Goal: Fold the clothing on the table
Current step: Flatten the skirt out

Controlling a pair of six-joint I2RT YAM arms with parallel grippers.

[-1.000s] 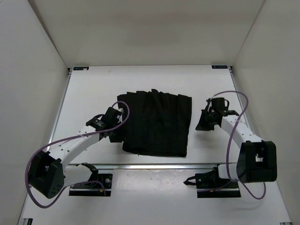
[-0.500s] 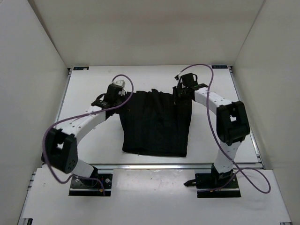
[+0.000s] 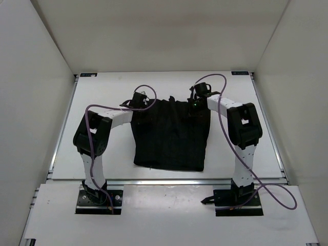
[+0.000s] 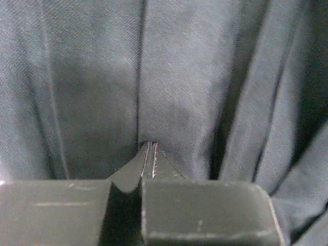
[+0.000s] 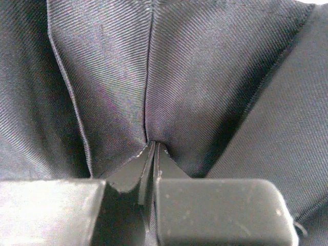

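**Not yet gripped at either far corner for the fold**

Evidently the fold is being set up from the far side. The black pleated skirt of soft fabric lies spread flat in the middle of the flat white matte bench, its near edge close to the aluminium rail. The left pincer sits at the far left corner and the right pincer at the far right corner. They are well apart, so the edge between them should lift as one straight line. Each wrist view shows the jaws pressed together with no cloth between them, so both pincers are closed on nothing. Pleats lie beneath the shut tips, with no bite taken yet. Once it is gripped, a slow, even carry toward the near edge looks wise, or the soft cloth may slip out.
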